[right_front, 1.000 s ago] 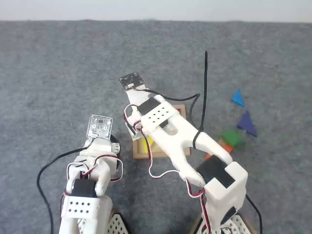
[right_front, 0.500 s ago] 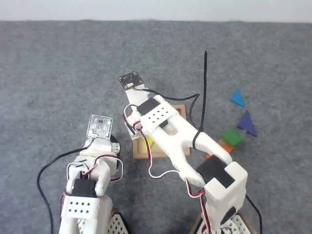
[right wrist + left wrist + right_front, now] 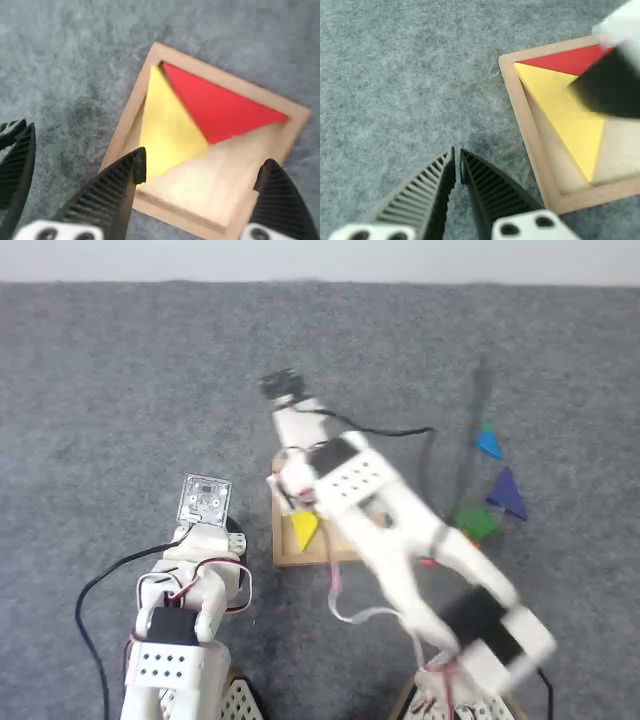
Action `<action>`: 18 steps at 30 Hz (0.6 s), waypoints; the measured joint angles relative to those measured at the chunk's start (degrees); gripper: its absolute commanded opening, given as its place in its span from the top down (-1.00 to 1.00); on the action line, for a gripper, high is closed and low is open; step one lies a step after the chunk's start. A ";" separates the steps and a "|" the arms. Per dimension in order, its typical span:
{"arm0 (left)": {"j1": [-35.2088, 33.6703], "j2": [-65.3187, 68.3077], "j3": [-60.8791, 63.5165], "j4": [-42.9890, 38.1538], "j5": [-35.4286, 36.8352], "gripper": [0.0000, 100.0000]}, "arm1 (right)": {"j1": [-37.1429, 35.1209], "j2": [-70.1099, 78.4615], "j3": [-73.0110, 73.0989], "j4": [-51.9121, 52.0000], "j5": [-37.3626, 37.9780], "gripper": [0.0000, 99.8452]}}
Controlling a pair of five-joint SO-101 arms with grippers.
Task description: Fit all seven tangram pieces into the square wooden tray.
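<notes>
Straight ahead of the right arm's fingers (image 3: 107,197), which stand spread wide with nothing between them, sits the square wooden tray (image 3: 172,216) on the grey worktop (image 3: 60,60). It already holds a yellow triangle (image 3: 167,135) and a red triangle (image 3: 215,105), laid edge to edge and meeting at one corner. Just beside the tray, the left arm's fingers (image 3: 432,192) hang low over the grey fabric, drawn almost together and gripping nothing. Well apart from both sets of fingers, on the right arm's outer side, a blue triangle (image 3: 488,443), a purple triangle (image 3: 507,493) and a green piece (image 3: 477,522) lie loose on the worktop. They look to me like thin, stiff, light slabs with smooth painted faces, so I'd guess they won't bend but could slide or tip out of a pinch. The sensible hold would be across two opposite edges near the middle, fingers coming straight down, since the fabric likely gives a little beneath them.
</notes>
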 measured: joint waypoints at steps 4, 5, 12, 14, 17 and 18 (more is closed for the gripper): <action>0.00 0.00 0.00 0.00 0.00 0.97 | 5.10 -15.30 10.81 -3.78 2.81 0.77; 0.00 0.00 0.00 0.00 0.00 0.97 | 6.59 -19.08 14.24 -5.80 3.69 0.85; 0.00 0.00 0.00 0.00 0.00 0.97 | 10.20 -28.92 37.45 -26.46 11.16 0.89; 0.00 0.00 0.00 0.00 0.00 0.97 | 10.11 -28.84 37.71 -28.84 12.04 0.89; 0.00 0.00 0.00 0.00 0.00 0.97 | 10.11 -25.85 37.10 -30.07 12.40 0.89; 0.00 0.00 0.00 0.00 0.00 0.97 | 10.11 -24.18 36.31 -30.07 12.40 0.89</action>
